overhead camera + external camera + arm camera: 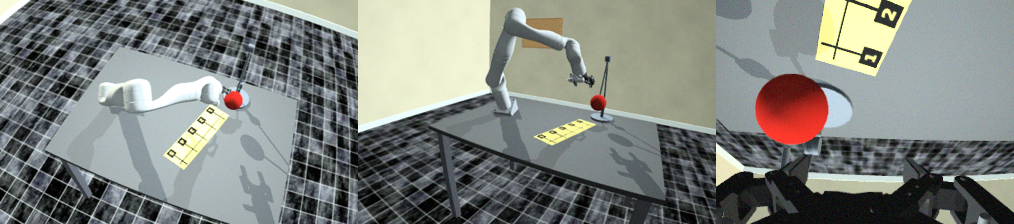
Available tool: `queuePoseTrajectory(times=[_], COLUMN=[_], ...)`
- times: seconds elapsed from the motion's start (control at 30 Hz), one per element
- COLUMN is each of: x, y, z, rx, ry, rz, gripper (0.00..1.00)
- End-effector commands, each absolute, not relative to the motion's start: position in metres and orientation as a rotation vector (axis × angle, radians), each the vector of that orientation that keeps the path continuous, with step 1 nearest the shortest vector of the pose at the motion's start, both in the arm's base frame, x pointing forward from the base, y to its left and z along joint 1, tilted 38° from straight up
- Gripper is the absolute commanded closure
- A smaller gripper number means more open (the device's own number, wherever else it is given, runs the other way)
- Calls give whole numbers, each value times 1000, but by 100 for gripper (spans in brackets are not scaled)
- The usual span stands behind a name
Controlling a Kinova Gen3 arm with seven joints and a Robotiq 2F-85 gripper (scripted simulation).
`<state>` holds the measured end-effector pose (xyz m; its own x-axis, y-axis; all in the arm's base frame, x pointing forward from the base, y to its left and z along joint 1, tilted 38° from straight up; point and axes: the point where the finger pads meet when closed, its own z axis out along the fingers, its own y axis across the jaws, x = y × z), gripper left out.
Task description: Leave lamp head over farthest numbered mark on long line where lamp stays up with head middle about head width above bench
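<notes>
The gripper (584,80) is fully open and holds nothing. In the exterior view it hangs in the air at upper centre-right, above and left of the lamp's red head (598,102). The head sits low over the round base (602,117), with the folded links rising to a joint (607,58) above. The yellow strip (198,136) lies on the table (109,153) at frame centre, its mark 1 end (870,58) nearest the base. In the wrist view, the head (791,108) appears at centre-left, just above the left fingertip (799,167).
</notes>
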<state>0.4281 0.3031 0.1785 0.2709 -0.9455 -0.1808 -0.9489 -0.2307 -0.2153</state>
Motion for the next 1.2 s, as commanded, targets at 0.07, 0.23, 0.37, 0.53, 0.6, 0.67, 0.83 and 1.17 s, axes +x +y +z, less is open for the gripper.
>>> queuePoseTrajectory(times=[0.07, 0.23, 0.37, 0.53, 0.6, 0.67, 0.83, 1.17], x=[451, 473, 491, 496, 496, 496, 496, 498], y=[321, 334, 344, 349, 351, 353, 359, 365], z=[204, 231, 252, 258, 259, 259, 260, 251], rx=[-2239, -2212, -2190, -2185, -2185, -2185, -2186, -2185], ry=[1751, 1776, 1796, 1800, 1798, 1797, 1793, 1790], rz=[20, 27, 33, 35, 34, 34, 34, 33], gripper=[0, 0, 0, 0, 0, 0, 0, 0])
